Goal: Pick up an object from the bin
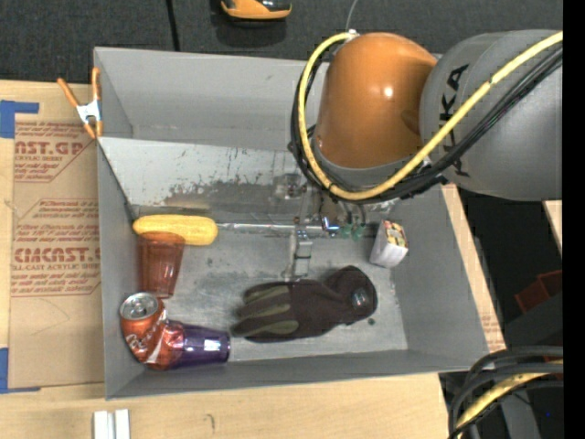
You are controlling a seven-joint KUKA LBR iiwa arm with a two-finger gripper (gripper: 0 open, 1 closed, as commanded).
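Observation:
My gripper [299, 262] hangs under the arm's orange dome over the middle of the bin floor. Its tip is just above the upper left edge of a dark brown glove [306, 306] that lies flat near the front wall. Nothing shows in the gripper. A small white carton [390, 243] with coloured print leans by the right wall, to the right of the gripper.
A yellow corn-like toy [176, 229] lies at the left over a reddish translucent cup [160, 263]. A crushed red soda can [143, 326] and a purple wrapper-like thing [201, 344] sit in the front left corner. The arm covers the back right of the bin.

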